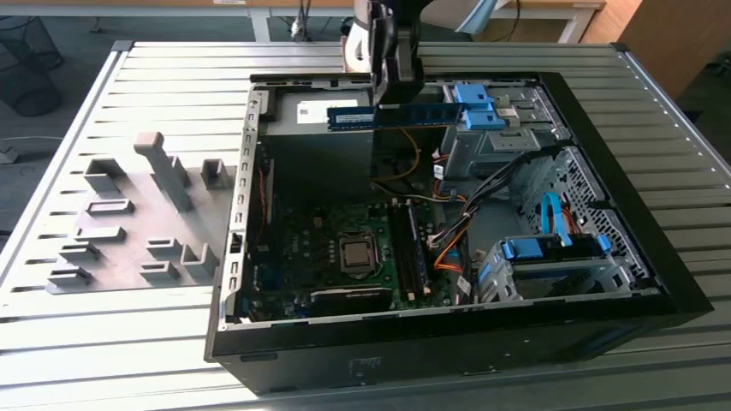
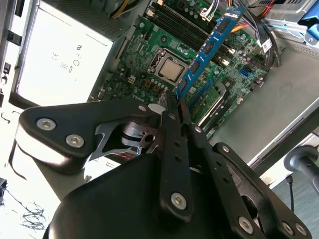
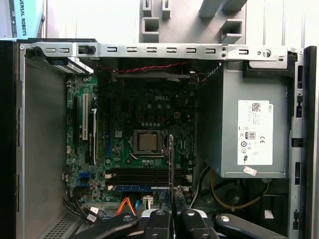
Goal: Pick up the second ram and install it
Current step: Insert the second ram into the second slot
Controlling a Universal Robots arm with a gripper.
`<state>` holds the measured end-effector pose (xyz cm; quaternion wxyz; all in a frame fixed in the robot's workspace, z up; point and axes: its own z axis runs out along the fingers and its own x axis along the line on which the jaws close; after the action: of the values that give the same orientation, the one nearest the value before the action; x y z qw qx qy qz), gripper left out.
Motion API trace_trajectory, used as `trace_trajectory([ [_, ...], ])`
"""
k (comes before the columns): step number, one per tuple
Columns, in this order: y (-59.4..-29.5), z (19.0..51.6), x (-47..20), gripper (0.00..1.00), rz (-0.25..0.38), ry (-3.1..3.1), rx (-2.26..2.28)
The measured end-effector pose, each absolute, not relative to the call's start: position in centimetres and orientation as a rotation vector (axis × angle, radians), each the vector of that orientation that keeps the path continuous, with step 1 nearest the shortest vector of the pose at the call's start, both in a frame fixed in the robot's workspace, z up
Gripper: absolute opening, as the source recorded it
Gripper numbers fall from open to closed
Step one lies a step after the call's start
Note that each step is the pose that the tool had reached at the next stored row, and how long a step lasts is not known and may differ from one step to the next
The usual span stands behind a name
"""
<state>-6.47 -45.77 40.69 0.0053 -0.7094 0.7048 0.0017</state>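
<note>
Ram pinched in gripper jaws, high over case far side; long axis level, crosswise to slots, which sit nearer, below.

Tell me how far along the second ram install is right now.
Pickup looks done: the gripper is shut on the second ram, held clear of the table. In hand: the stick hangs above the open computer case, over the motherboard in the first wrist view. Left: it is not yet seated in a memory slot.
</note>
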Motion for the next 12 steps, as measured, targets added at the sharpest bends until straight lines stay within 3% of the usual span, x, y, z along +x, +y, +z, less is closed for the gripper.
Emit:
trace_trajectory([
  [12, -45.77, 40.66, -6.38, 0.14, 0.004, 2.218, -2.211],
])
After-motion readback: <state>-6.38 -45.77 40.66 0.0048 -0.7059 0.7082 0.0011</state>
